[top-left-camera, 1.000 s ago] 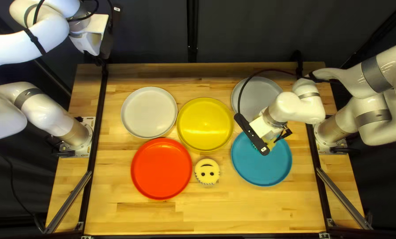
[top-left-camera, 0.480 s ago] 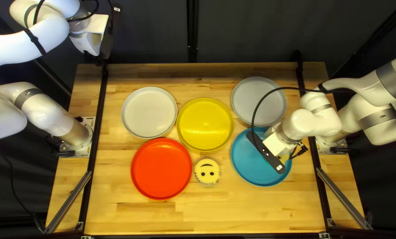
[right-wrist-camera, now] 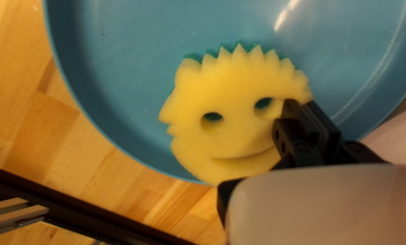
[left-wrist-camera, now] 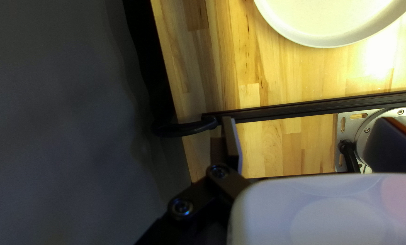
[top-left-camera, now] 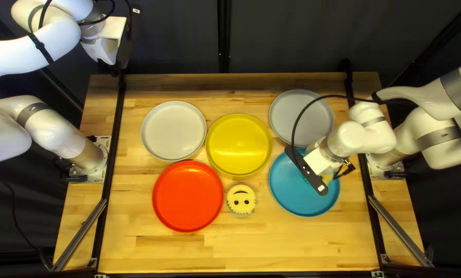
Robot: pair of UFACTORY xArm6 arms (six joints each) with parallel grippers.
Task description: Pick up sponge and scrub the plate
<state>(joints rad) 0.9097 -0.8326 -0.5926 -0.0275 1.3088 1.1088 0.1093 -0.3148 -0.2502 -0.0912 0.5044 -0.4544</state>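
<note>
The right pincer (top-left-camera: 318, 160) grips the smiling sponge (right-wrist-camera: 232, 100) (face hidden from above) over the blue plate (top-left-camera: 292, 198), centre of the right wrist view; the left pincer (top-left-camera: 102, 47) is open.

The smiley sponge (right-wrist-camera: 234, 86) is showing yellow over teal. The blue plate (top-left-camera: 301, 205), red plate (top-left-camera: 188, 195), yellow plate (top-left-camera: 238, 146), off-white plate (top-left-camera: 174, 130) and grey plate (top-left-camera: 297, 113) are displaying plain colours. A second sponge (top-left-camera: 241, 195) is presenting dark eyes on pale yellow; the tabletop (top-left-camera: 235, 249) is exhibiting tan wood strips.
</note>
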